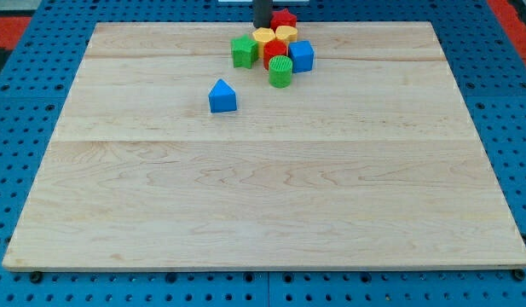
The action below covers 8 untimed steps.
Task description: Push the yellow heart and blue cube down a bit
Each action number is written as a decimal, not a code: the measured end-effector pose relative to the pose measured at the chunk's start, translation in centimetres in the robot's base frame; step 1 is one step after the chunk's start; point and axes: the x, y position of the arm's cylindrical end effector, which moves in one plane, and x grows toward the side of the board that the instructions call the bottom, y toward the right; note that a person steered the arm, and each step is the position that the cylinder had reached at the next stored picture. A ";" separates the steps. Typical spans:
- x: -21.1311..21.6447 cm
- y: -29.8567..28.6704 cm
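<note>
A tight cluster of blocks sits near the board's top edge. The yellow heart (287, 34) lies in it, with the blue cube (302, 56) just below and to its right. A red block (284, 18) is above the heart, and a second yellow block (263, 37) is to its left. Another red block (274, 53), a green block (243, 52) and a green cylinder (280, 72) complete the cluster. My tip (261, 27) stands at the cluster's top edge, right behind the second yellow block and left of the upper red block.
A blue block with a pointed top (222, 96) stands alone, below and left of the cluster. The wooden board (263, 213) lies on a blue perforated table.
</note>
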 end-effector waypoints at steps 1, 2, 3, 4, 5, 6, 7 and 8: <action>1.2 1.9; 2.8 2.4; 2.9 4.3; 4.7 5.3; 5.8 4.2; 7.6 4.3; 7.6 4.4; 7.7 6.5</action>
